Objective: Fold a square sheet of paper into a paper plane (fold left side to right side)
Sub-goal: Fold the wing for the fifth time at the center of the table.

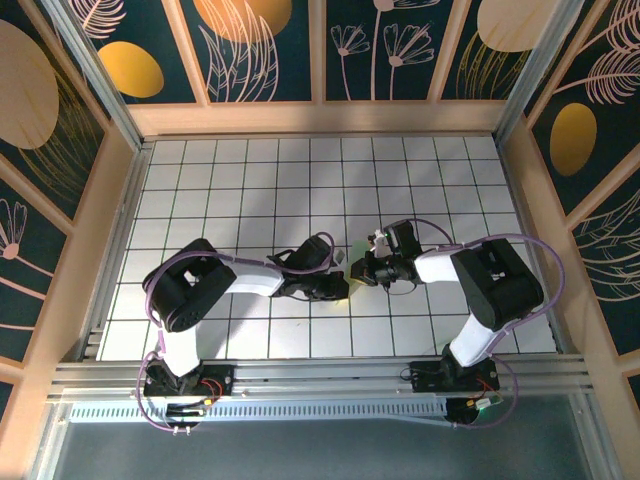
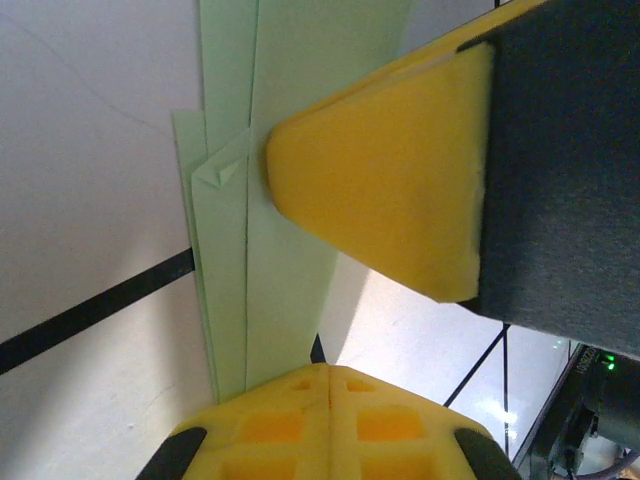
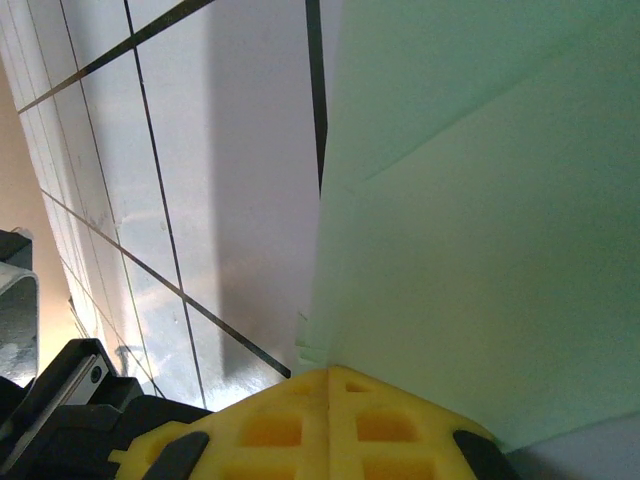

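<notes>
At left claw (image 2: pixel 308 288): shut, yellow pad (image 2: pixel 390 180) tip over creased paper plane (image 2: pixel 280 300), folded strip running between both fingers on desk (image 2: pixel 90 200). At right claw (image 1: pixel 361 270): grip impossible to tell, both fingers (image 3: pixel 330 420) showing, green layers rising just above it. Both claws close together, mid-desk.

The white desk (image 1: pixel 250 180) has thin black lines that make squares. Dark blue walls (image 1: pixel 400 50) with wood frames show flowers and gold ovals.
</notes>
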Available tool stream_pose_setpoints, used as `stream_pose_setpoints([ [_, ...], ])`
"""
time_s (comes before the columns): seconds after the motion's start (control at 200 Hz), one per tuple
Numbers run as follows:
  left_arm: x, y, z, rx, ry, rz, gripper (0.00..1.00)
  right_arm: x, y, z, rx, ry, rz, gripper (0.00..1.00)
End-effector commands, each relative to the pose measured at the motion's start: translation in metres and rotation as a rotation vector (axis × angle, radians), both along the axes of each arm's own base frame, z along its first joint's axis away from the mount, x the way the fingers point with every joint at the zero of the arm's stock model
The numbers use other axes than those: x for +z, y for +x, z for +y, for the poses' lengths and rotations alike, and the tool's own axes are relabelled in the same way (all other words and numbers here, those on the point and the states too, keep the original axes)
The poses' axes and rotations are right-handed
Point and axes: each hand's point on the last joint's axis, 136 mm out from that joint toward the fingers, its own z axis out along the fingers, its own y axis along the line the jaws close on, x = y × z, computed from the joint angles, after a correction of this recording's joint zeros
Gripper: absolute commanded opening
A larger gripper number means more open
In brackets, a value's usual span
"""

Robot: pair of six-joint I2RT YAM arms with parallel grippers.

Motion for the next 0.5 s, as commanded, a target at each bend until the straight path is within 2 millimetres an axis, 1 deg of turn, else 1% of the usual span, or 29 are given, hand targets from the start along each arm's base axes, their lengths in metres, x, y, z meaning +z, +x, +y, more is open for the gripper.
stream_pose_setpoints([
  [0.0, -0.029, -0.027, 0.032, -0.011, 0.128, 0.066, 0.00, -0.060, -0.024, -0.039, -0.049, -0.268, 0.107, 0.00],
  [0.11, -0.033, -0.037, 0.043, -0.014, 0.153, 0.077, 0.00, -0.060, -0.024, -0.039, -0.048, -0.272, 0.109, 0.00],
  [0.25, -0.031, -0.049, 0.052, -0.023, 0.156, 0.081, 0.00, -0.060, -0.025, -0.040, -0.047, -0.278, 0.110, 0.00],
  [0.37, -0.030, -0.058, 0.063, -0.009, 0.157, 0.090, 0.00, -0.060, -0.025, -0.040, -0.044, -0.281, 0.110, 0.00],
  [0.4, -0.033, -0.060, 0.068, -0.001, 0.167, 0.097, 0.00, -0.059, -0.024, -0.040, -0.045, -0.279, 0.110, 0.00],
  [0.415, -0.026, -0.059, 0.067, 0.003, 0.147, 0.082, 0.00, -0.059, -0.025, -0.039, -0.042, -0.280, 0.108, 0.00],
  [0.49, -0.014, -0.058, 0.068, 0.021, 0.121, 0.060, 0.00, -0.058, -0.024, -0.039, -0.042, -0.277, 0.107, 0.00],
])
